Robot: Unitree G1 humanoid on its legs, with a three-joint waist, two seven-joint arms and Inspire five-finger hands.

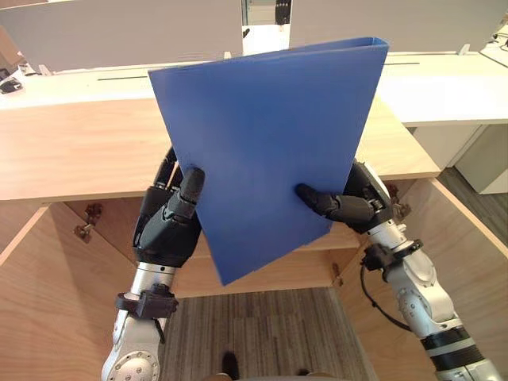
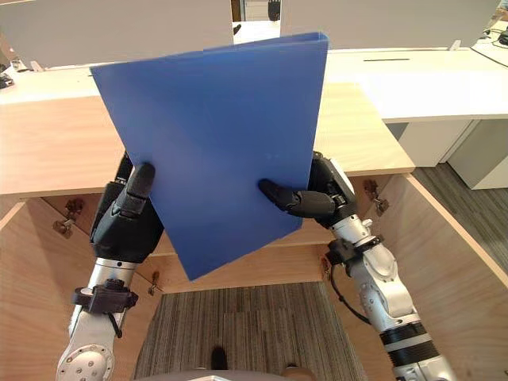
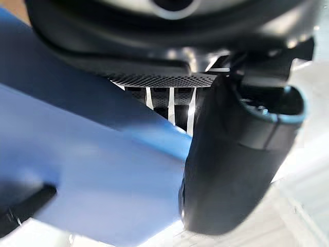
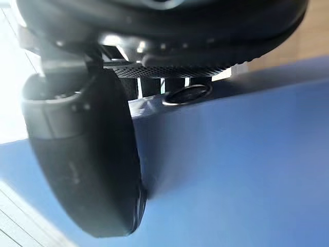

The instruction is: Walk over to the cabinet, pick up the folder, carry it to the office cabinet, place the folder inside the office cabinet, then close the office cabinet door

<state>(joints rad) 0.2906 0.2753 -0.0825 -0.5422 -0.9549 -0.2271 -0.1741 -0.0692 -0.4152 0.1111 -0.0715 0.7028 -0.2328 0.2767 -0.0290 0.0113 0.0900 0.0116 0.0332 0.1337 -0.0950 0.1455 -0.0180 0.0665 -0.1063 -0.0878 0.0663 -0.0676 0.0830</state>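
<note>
Two hands share one blue folder (image 1: pixel 266 143): the left hand (image 1: pixel 168 226) and right hand (image 1: pixel 349 205) each pinch an opposite edge, thumb on the near face and fingers behind, probably so the thin, broad cover does not twist in carriage. Folder: plain matte blue, closed, flat, tilted with one corner lowest. It is held in the air before the wooden office cabinet (image 1: pixel 71 151), above the gap between its two open doors (image 1: pixel 452 246).
</note>
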